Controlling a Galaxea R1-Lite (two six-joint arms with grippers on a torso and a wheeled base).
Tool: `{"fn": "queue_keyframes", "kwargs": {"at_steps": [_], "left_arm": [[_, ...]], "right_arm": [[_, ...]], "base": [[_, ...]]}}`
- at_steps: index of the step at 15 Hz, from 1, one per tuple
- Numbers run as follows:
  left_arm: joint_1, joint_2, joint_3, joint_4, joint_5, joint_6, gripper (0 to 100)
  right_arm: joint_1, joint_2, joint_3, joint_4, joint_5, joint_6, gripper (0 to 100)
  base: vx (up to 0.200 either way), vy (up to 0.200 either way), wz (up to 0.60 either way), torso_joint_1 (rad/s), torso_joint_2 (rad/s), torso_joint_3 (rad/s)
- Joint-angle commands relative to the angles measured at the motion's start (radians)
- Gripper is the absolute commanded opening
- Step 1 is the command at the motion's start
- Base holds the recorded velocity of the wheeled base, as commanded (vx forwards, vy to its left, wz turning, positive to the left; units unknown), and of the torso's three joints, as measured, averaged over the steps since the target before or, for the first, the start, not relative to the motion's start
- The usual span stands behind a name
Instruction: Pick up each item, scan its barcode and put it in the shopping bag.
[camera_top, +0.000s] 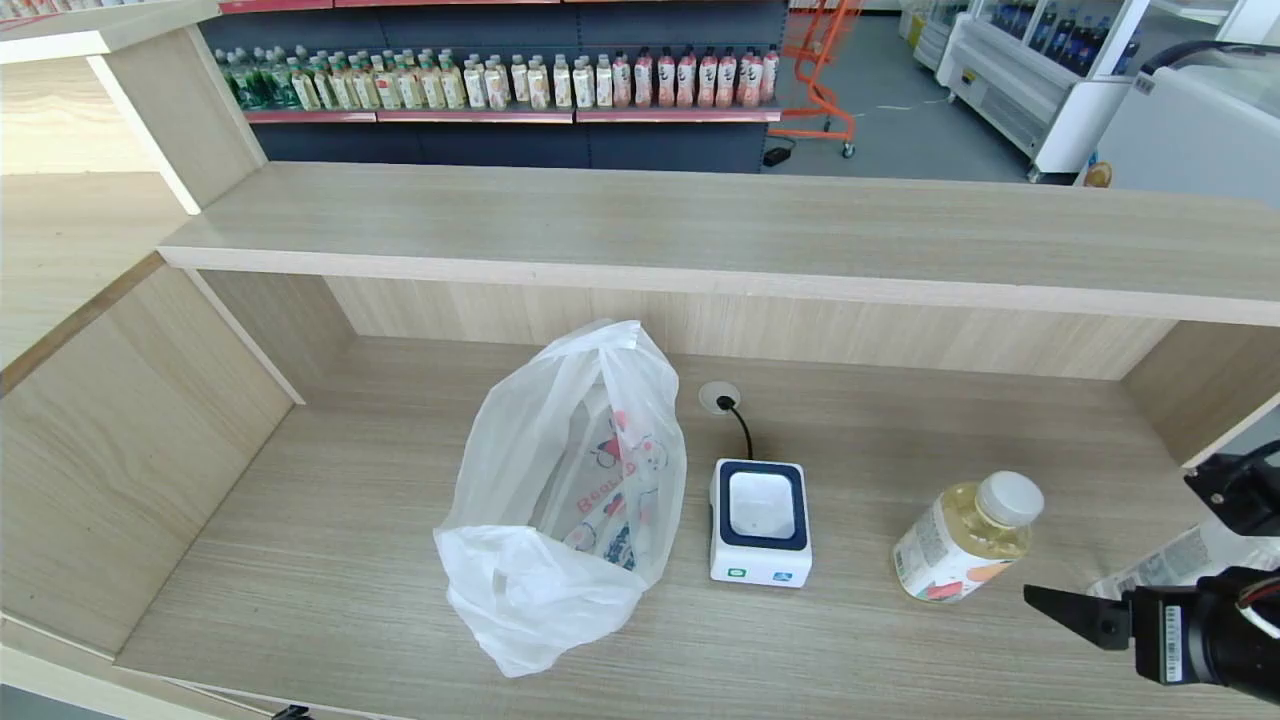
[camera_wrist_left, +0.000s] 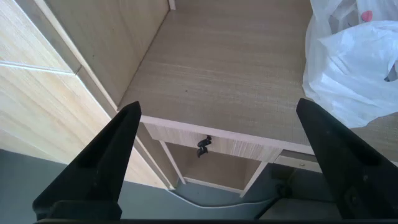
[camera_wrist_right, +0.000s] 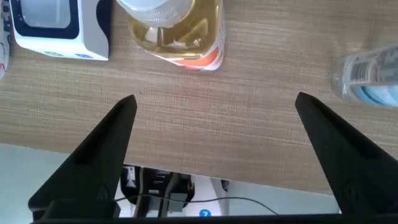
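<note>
Right of the scanner (camera_top: 760, 520) stands a bottle (camera_top: 968, 540) — right gripper (camera_wrist_right: 216, 99) spread wide

On the counter (camera_top: 300, 600), the shopping bag (camera_top: 560, 500) sits at the barcode scanner's (camera_top: 760, 520) 9 o'clock, 1 bottle (camera_top: 965, 545) at its 3 o'clock, a 2nd bottle (camera_top: 1185, 562) beyond.
</note>
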Motion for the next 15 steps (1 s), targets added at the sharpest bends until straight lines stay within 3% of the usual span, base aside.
{"fn": "queue_keyframes", "kwargs": {"at_steps": [1,9,15], "left_arm": [[0.0,0.0,0.0,0.001,0.001,0.0,100],[0.0,0.0,0.0,0.0,0.001,0.0,100],[0.0,0.0,0.0,0.0,0.001,0.0,100]], "right_arm": [[0.044,0.217,0.033,-0.162,-0.002,0.001,100],[0.155,0.531,0.056,-0.611,-0.054,-0.016,100],[0.179,0.72,0.054,-0.92,-0.088,-0.053,100]], "base": [[0.0,0.0,0.0,0.0,0.0,0.0],[0.0,0.0,0.0,0.0,0.0,0.0],[0.0,0.0,0.0,0.0,0.0,0.0]]}}
